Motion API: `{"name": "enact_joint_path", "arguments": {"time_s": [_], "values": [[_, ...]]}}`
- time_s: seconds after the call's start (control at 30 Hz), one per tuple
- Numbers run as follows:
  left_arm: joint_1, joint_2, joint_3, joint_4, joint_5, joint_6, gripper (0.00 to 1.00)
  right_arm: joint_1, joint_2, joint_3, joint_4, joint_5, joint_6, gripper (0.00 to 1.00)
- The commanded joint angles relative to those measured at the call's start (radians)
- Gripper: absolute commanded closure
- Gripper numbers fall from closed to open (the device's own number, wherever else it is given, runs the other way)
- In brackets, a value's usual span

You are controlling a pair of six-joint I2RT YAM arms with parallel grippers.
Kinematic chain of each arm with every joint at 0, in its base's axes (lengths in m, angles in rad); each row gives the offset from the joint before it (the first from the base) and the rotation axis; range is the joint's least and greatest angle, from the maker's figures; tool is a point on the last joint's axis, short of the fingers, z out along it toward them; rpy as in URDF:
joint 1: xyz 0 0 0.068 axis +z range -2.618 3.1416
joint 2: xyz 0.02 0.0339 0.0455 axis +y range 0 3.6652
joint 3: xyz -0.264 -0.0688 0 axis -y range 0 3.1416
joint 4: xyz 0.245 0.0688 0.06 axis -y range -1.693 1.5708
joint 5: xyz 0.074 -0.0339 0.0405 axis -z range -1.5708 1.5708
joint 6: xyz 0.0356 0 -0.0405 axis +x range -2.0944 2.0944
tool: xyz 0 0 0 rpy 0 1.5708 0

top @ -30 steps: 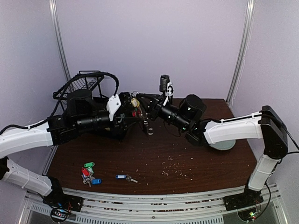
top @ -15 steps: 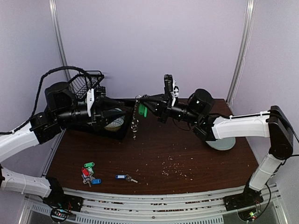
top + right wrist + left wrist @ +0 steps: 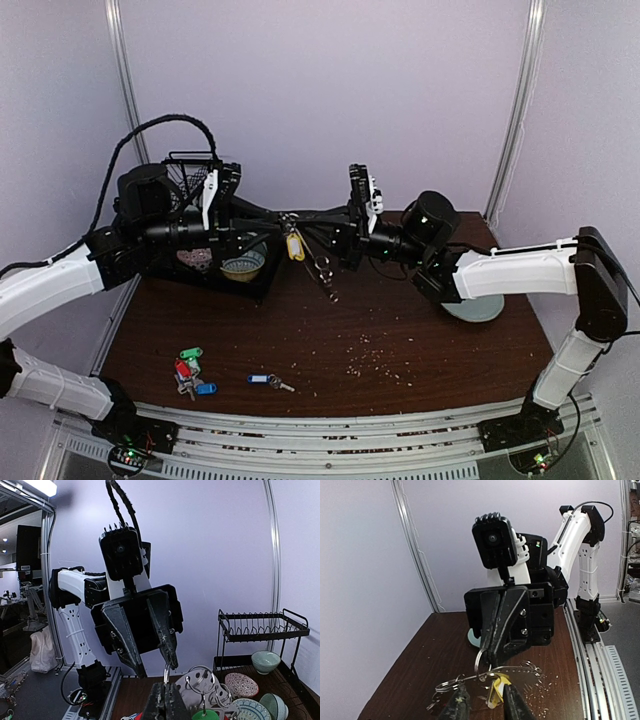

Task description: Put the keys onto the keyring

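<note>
The keyring [image 3: 322, 266] hangs in the air between both arms, a flat silver loop [image 3: 527, 674] with wire rings. My right gripper [image 3: 491, 661] is shut on one small wire ring [image 3: 166, 673] of it. A yellow-tagged key [image 3: 495, 690] dangles from the loop between the parted fingers of my left gripper [image 3: 485, 689], resting against the right finger [image 3: 512, 705]. A green-tagged key [image 3: 205, 715] also hangs on the keyring. More keys lie on the table's front left: a green, red and blue bunch [image 3: 190, 370] and one blue-tagged key [image 3: 268, 381].
A black dish rack [image 3: 190, 175] with bowls [image 3: 243, 265] stands at the back left, just behind my left arm. A pale green plate [image 3: 478, 311] lies under the right arm. Crumbs [image 3: 375, 360] are scattered across the brown table.
My left gripper has swung right up to the keyring and its jaws have narrowed around the yellow tag. The right gripper has kept its grip, and the keyring has swung.
</note>
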Motion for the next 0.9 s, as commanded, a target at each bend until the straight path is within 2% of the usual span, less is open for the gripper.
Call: {"name": "enact_joint_path", "arguments": {"time_s": [0.0, 0.4, 0.53, 0.6, 0.7, 0.87], "values": [[0.0, 0.023, -0.004, 0.073, 0.034, -0.042, 0.78, 0.017, -0.012, 0.018, 0.071, -0.021, 0.0, 1.0], [-0.002, 0.041, -0.006, 0.082, 0.057, -0.056, 0.78, 0.034, 0.008, 0.046, 0.038, -0.024, -0.022, 1.0], [-0.007, 0.041, -0.01, 0.081, 0.061, -0.053, 0.81, 0.04, 0.011, 0.051, 0.025, -0.021, -0.033, 1.0], [-0.011, 0.044, -0.011, 0.081, 0.067, -0.051, 0.85, 0.04, 0.013, 0.054, 0.015, -0.02, -0.037, 1.0], [-0.014, 0.044, -0.013, 0.082, 0.065, -0.044, 0.99, 0.04, 0.013, 0.058, 0.002, -0.019, -0.043, 1.0], [-0.014, 0.026, -0.029, 0.106, 0.064, -0.038, 1.0, 0.041, 0.003, 0.058, -0.05, -0.012, -0.081, 1.0]]}}
